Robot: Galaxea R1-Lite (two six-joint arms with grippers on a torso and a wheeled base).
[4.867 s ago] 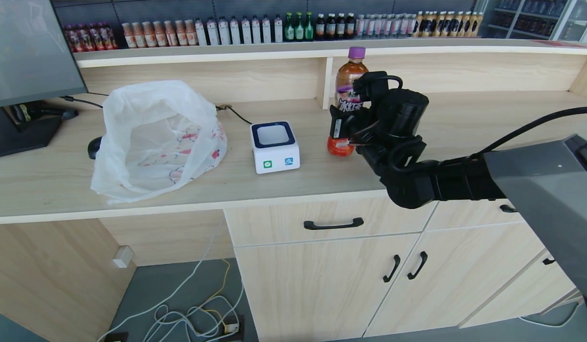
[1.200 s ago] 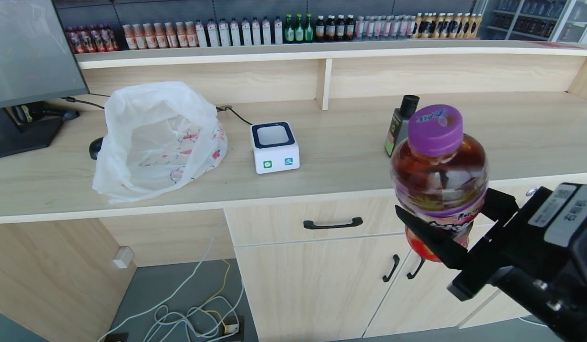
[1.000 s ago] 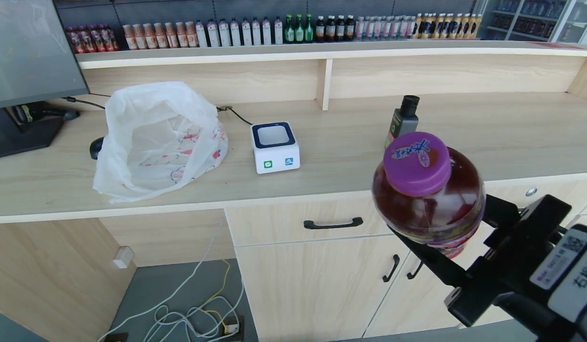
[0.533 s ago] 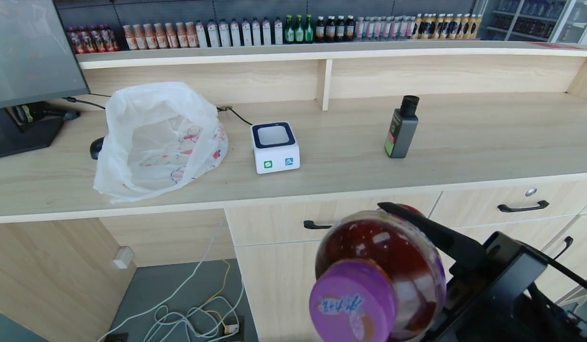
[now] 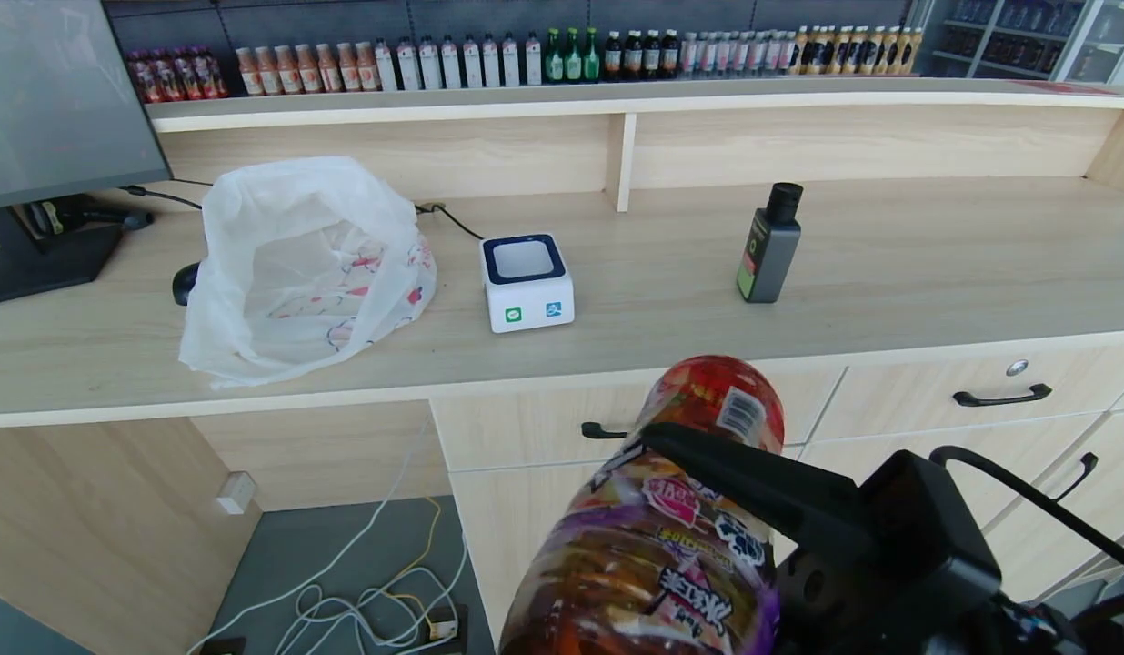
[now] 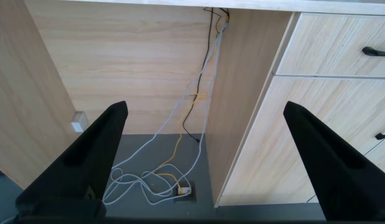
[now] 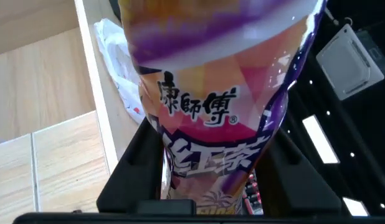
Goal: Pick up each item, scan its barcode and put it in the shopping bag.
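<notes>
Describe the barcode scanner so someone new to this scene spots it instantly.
On the long wooden counter, look between the white shopping bag and the dark grey bottle. The scanner is the small white cube there, nearer the bag. It alone has a dark-blue-framed window on top and two small coloured icons on its front.

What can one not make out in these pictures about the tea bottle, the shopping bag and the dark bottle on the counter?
- tea bottle: head view, its cap is cut off by the lower edge.
- shopping bag: head view, its own folds hide the bottom, so the contents cannot be told.
- dark bottle: head view, the label is too small to read.
</notes>
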